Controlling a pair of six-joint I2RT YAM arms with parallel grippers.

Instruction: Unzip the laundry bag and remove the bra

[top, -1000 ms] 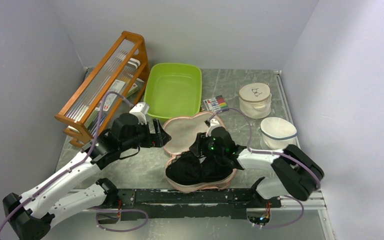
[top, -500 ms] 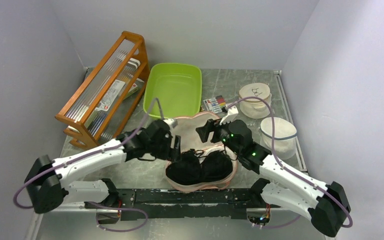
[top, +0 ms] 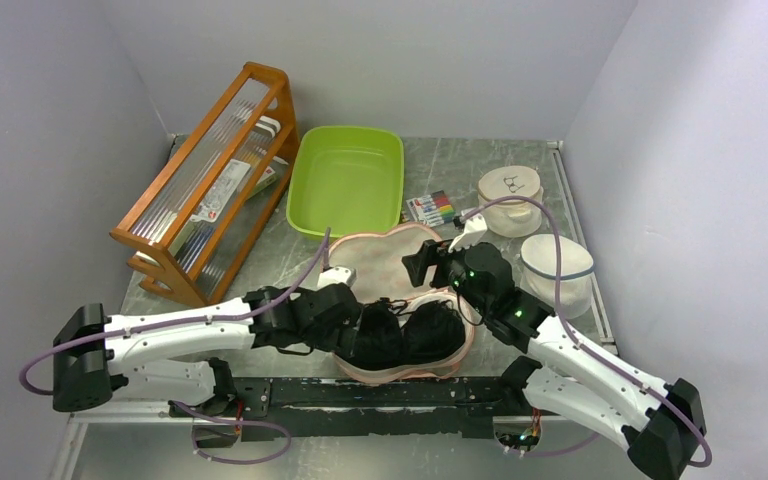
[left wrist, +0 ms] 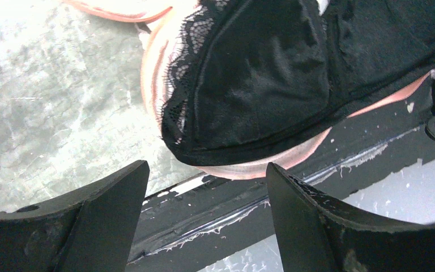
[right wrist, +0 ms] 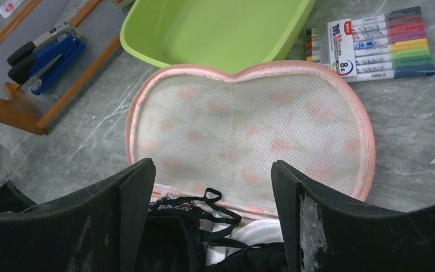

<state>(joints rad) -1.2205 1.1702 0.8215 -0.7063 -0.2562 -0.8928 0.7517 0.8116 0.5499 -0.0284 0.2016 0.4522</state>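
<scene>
Judging the unzipping done; looking at the two-lobed cream-peach fabric laundry bag with pink edging point(top: 430, 368) lying wide open on the grey marbled tabletop point(top: 480, 160), its white mesh-lined lid point(right wrist: 249, 124) flipped back toward the lime-green plastic tub point(top: 345, 180); working on the removal step; finding the small black lacy bra point(left wrist: 260, 79) resting in the near half of the bag, one lace-edged cup spilling over the pink rim; hovering the left gripper point(left wrist: 204, 170) just beside that cup, fingers spread apart and gripping nothing; hanging the right gripper point(right wrist: 212, 170) above the bag's hinge line, fingers likewise apart and empty, thin black straps point(right wrist: 215, 204) showing below between them; probably needing next a short advance of the left gripper onto the cup's edge, a firm pinch on the limp fabric, then a lift clear of the bag; watching for straps snagging on the rim.
</scene>
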